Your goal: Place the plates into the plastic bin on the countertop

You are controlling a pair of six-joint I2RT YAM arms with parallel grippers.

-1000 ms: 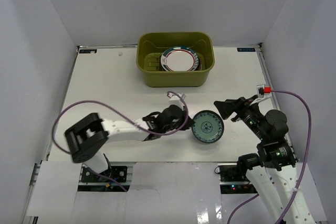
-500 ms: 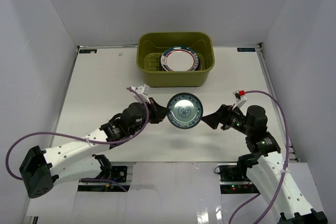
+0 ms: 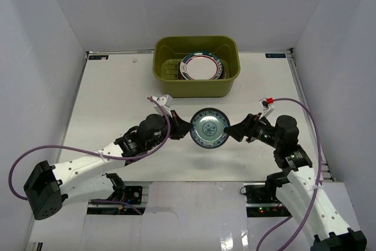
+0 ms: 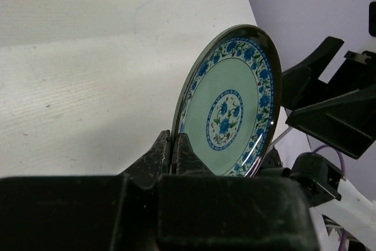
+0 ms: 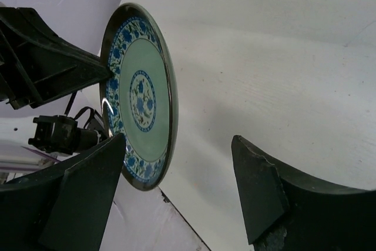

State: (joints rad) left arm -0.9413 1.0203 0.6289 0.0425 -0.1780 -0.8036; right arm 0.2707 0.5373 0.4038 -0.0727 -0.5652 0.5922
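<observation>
A small teal plate (image 3: 209, 128) with blue flowers is held on edge above the countertop (image 3: 111, 98), mid-table. My left gripper (image 3: 187, 129) is shut on its left rim; in the left wrist view the fingers (image 4: 189, 150) pinch the plate (image 4: 232, 107) at its lower edge. My right gripper (image 3: 235, 130) stands open just right of it. In the right wrist view the plate (image 5: 138, 95) stands ahead of the right gripper (image 5: 179, 142), its rim close by the left finger. The olive plastic bin (image 3: 194, 88) sits at the back with several stacked plates (image 3: 202, 67) inside.
White walls enclose the table on the left, back and right. Purple cables trail from both arms. The right arm's open jaws show at the right of the left wrist view, close to the plate.
The left arm swung out and carried the plate up and a little to the left. The right gripper moved left, closing up on the plate's right rim.
</observation>
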